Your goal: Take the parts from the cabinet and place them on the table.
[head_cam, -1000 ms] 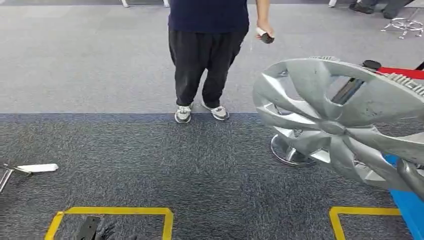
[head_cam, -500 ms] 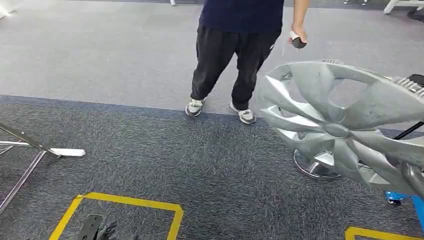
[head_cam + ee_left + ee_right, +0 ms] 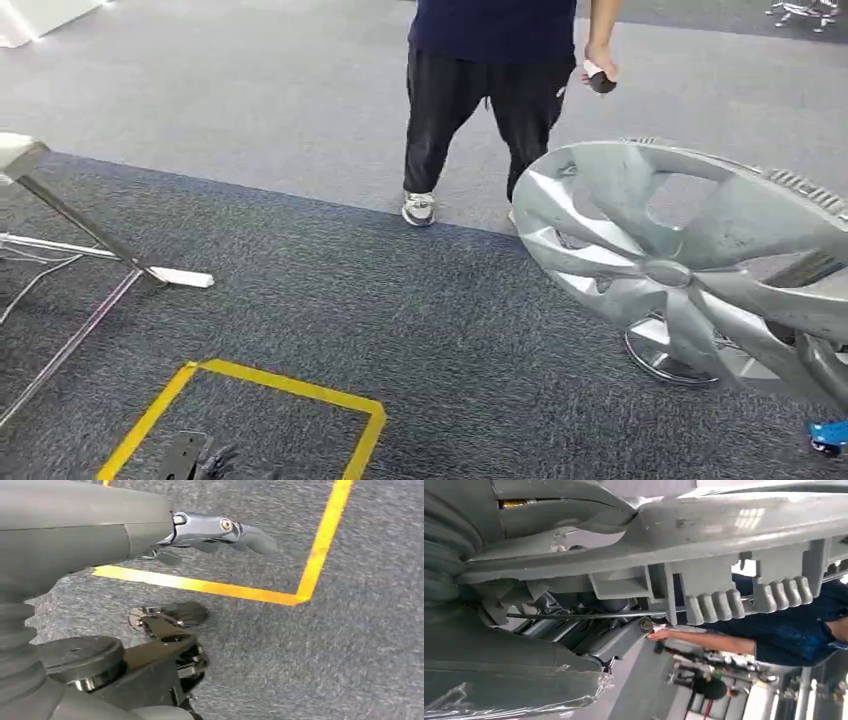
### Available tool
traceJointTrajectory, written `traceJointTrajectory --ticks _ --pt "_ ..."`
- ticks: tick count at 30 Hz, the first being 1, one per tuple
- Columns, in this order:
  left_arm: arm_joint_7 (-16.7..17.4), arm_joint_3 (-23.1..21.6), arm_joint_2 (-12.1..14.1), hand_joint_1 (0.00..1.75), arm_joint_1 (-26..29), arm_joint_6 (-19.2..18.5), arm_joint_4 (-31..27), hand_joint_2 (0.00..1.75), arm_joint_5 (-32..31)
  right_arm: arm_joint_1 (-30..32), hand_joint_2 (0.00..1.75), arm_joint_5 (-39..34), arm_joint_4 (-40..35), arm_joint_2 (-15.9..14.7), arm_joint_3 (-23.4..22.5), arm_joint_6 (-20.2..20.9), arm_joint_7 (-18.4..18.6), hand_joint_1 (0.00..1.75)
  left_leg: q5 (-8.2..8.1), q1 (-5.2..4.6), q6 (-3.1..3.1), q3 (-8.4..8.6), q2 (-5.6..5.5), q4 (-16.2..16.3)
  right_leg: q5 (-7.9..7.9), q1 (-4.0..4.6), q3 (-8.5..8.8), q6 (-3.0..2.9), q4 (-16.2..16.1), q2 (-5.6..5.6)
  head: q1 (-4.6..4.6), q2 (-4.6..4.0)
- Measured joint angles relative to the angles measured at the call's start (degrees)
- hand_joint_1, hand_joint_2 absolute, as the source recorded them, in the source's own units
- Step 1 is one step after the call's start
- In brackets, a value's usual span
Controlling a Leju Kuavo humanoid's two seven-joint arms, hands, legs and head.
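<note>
A large silver wheel cover (image 3: 680, 270) hangs above the carpet on the right of the head view, tilted with its spoked face toward me. My right hand (image 3: 828, 365) grips its rim at the frame's right edge. In the right wrist view the cover's ribbed back (image 3: 724, 525) lies across the hand, with the fingers (image 3: 621, 639) curled behind it. My left hand (image 3: 205, 462) hangs low by the floor and holds nothing. Its fingers (image 3: 220, 530) are spread apart over the yellow tape.
A person in dark trousers (image 3: 490, 90) stands ahead, holding a small controller (image 3: 598, 80). A yellow tape square (image 3: 290, 395) marks the dark carpet. Metal stand legs (image 3: 90, 250) lie at the left. A chrome chair base (image 3: 665, 355) sits behind the wheel cover.
The camera has turned, so the whole scene has shifted: the metal stand has come further in at the left and the tape square sits further right. The wheel cover stays in my right hand.
</note>
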Motion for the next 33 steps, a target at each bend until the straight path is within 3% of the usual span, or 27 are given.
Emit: traceJointTrajectory --ticks 1,2,4,5,6,7,8,9,10,11,14,15,16,17,19,20,21,22,24,25,26,29,30,32,33 --pt "-0.07 -0.04 0.0 0.0 -0.14 -0.13 0.0 1.75 0.04 -0.02 1.75 0.02 0.0 0.0 0.0 0.24 0.07 1.75 -0.04 0.09 0.18 0.01 -0.55 0.01 -1.35 0.0 -0.55 0.28 2.05 2.69 0.37 0.0" --pt "-0.11 -0.04 0.0 0.0 -0.33 -0.2 0.04 1.75 0.13 -0.13 1.75 0.0 0.0 0.0 0.0 0.31 0.06 1.75 0.04 0.12 0.38 0.03 -1.08 0.01 -3.41 -0.09 -2.29 0.33 5.86 4.17 0.52 0.0" --pt "-0.13 -0.04 -0.02 0.0 -0.65 -0.35 0.04 1.75 0.15 -0.25 1.75 0.0 0.0 0.0 0.15 0.41 0.07 1.75 0.04 0.11 0.46 -0.01 -2.4 0.05 -7.0 -0.08 -7.03 0.45 15.16 5.14 0.63 0.0" --pt "-0.13 -0.04 -0.04 0.0 -0.65 -0.37 0.04 1.75 0.15 -0.21 1.75 0.0 0.09 0.0 0.2 0.48 0.09 1.75 0.03 0.08 0.47 0.06 -3.11 0.06 -7.38 -0.07 -8.64 0.39 17.84 5.24 0.63 0.0" --pt "-0.13 -0.07 -0.09 0.0 -0.61 -0.37 0.04 1.75 0.17 -0.22 1.75 0.0 0.13 0.0 0.22 0.48 0.11 1.75 0.03 0.09 0.47 0.11 -3.75 0.08 -6.46 -0.07 -8.83 0.29 17.5 5.28 0.61 0.0" --pt "-0.13 -0.09 -0.09 0.0 -0.57 -0.37 0.04 1.75 0.24 -0.22 1.75 0.0 0.15 0.0 0.22 0.48 0.11 1.75 0.03 0.12 0.46 0.18 -4.48 0.12 -4.24 -0.09 -7.78 0.22 14.7 5.3 0.65 0.0" --pt "-0.13 -0.11 -0.09 0.0 -0.57 -0.37 0.04 1.75 0.37 -0.3 1.75 0.0 0.15 0.0 0.22 0.48 0.11 1.75 0.02 0.18 0.43 0.34 -5.15 0.13 -1.37 -0.16 -5.58 0.15 9.88 5.48 0.59 0.0" --pt "-0.13 -0.11 -0.09 0.0 -0.58 -0.37 0.04 1.75 0.63 -0.43 1.75 0.04 0.15 0.0 0.22 0.5 0.11 1.75 -0.01 0.29 0.31 0.46 -5.8 0.19 1.14 -0.37 -3.16 0.23 4.78 6.37 0.65 0.0" --pt "-0.13 -0.09 -0.07 0.0 -0.57 -0.37 0.07 1.75 0.98 -0.72 1.75 0.09 0.22 0.0 0.26 0.55 0.11 1.75 -0.08 0.21 -0.06 0.35 -6.38 0.25 1.63 -0.82 -1.48 0.54 1.06 9.1 0.63 0.0" --pt "-0.13 -0.09 0.07 0.0 -0.63 -0.37 0.07 1.75 1.4 -1.12 1.75 0.11 0.37 0.0 0.44 0.7 0.11 1.75 -0.16 -0.03 -0.32 -0.01 -6.89 0.84 1.25 -0.94 -0.48 0.36 0.06 9.67 0.63 0.0" --pt "-0.31 -0.07 0.11 0.0 0.16 -0.35 0.09 1.75 3.17 -3.07 1.75 0.11 1.18 -0.07 1.66 1.29 0.02 1.75 0.55 0.33 -1.22 -0.65 -8.07 0.33 1.55 -0.42 -1.01 -0.62 0.51 8.33 0.52 0.0" --pt "-0.68 -0.02 0.26 0.0 0.49 -0.33 0.09 1.75 4.09 -4.04 1.75 0.09 1.73 -0.18 2.34 1.33 -0.09 1.75 0.37 0.38 -1.43 -0.69 -8.31 0.52 1.75 -0.69 -0.99 -1.03 0.21 7.81 0.57 0.0" --pt "-1.25 0.15 0.24 0.0 0.9 -0.33 0.09 1.75 5.09 -5.13 1.75 0.04 2.32 -0.48 3.17 1.33 -0.28 1.75 -0.84 0.21 -1.73 -1.17 -6.06 1.78 1.81 -0.65 -0.94 -1.48 0.15 7.34 0.33 0.0" --pt "-1.62 0.33 0.28 0.0 0.94 -0.3 0.09 1.75 6.14 -5.83 1.75 -0.18 2.87 -0.7 3.74 1.29 -0.55 1.75 -3.0 0.18 -1.99 -2.73 -4.55 5.01 1.77 -0.57 -0.97 -1.81 0.15 6.8 -0.07 0.0" --pt "-1.81 0.68 0.37 0.0 1.16 0.07 0.07 1.75 8.0 -6.9 1.75 -1.01 4.11 -1.33 4.75 1.05 -0.88 1.75 -7.48 0.28 -2.29 -7.18 -3.2 14.32 1.66 -0.34 -1.04 -2.03 0.15 5.45 -0.07 0.0" --pt "-1.95 0.7 0.44 0.0 1.45 0.51 0.02 1.75 8.9 -7.14 1.75 -1.38 4.61 -1.62 5.23 0.96 -0.96 1.75 -8.54 0.28 -2.32 -8.9 -3.03 17.77 1.59 -0.25 -1.04 -2.14 0.16 4.71 0.0 0.0" --pt "-2.12 0.74 0.59 0.0 1.86 1.07 -0.15 1.75 10.08 -7.35 1.75 -1.9 5.14 -1.92 5.66 0.96 -1.07 1.75 -8.27 0.28 -2.29 -9.27 -2.99 18.48 1.56 -0.22 -1.01 -2.18 0.16 4.14 -0.04 0.0" --pt "-2.27 0.9 0.87 0.0 2.55 1.94 -0.72 1.75 11.86 -7.55 1.75 -2.66 5.81 -2.32 6.07 0.96 -1.24 1.75 -6.66 0.27 -2.2 -8.36 -2.93 16.78 1.51 -0.17 -0.97 -2.19 0.16 3.53 -0.04 0.0" --pt "-2.64 0.9 2.23 0.0 3.77 4.25 -2.72 1.75 13.65 -7.7 1.75 -3.26 6.65 -2.88 6.56 0.96 -2.01 1.75 -2.11 0.2 -1.84 -3.74 -2.15 8.16 1.38 -0.1 -0.74 -2.09 0.16 2.49 -0.02 0.0" --pt "-3.04 0.72 3.36 0.0 4.2 6.0 -4.34 1.75 14.77 -7.75 1.75 -3.5 7.04 -3.13 6.86 0.96 -2.69 1.75 -0.32 -0.15 -1.4 -0.73 0.72 2.91 1.25 0.04 -0.55 -1.94 0.16 1.94 -0.04 0.0" --pt "-3.67 0.63 4.2 0.0 4.29 7.09 -5.36 1.75 15.48 -7.72 1.75 -3.8 7.32 -3.37 7.04 0.96 -3.24 1.75 -0.86 -0.64 -1.37 0.17 2.16 0.6 0.96 0.47 -0.7 -1.57 0.51 1.43 -0.07 0.0" --pt "-6.63 -0.09 5.77 0.0 4.46 8.55 -7.56 1.75 17.16 -8.17 1.75 -4.76 8.31 -3.48 7.56 0.9 -4.33 1.75 -0.61 -0.62 -0.69 -0.39 0.21 0.73 0.96 0.5 -0.34 -1.02 -0.05 -0.26 0.0 0.0" --pt "-7.35 -0.35 5.99 0.0 4.31 8.59 -7.87 1.75 17.6 -8.22 1.75 -4.94 8.55 -3.48 7.65 0.9 -4.44 1.75 -0.37 -0.35 -0.31 -0.12 -0.43 0.22 0.69 0.58 0.04 -0.58 -0.07 -0.86 -0.07 0.0" --pt "-7.85 -0.7 6.36 0.0 3.63 8.2 -8.24 1.75 17.92 -8.2 1.75 -5.03 8.9 -3.54 7.76 0.94 -4.7 1.75 -0.21 0.17 0.17 0.3 -1.35 0.03 -1.33 0.22 -1.37 0.09 3.02 3.23 0.44 0.0" --pt "-7.85 -1.01 6.43 0.0 2.95 8.04 -8.26 1.75 18.01 -8.16 1.75 -5.12 9.18 -3.58 7.76 0.92 -4.88 1.75 -0.15 0.27 0.35 0.3 -2.14 0.05 -3.6 0.15 -3.68 0.29 7.71 4.62 0.68 0.0"
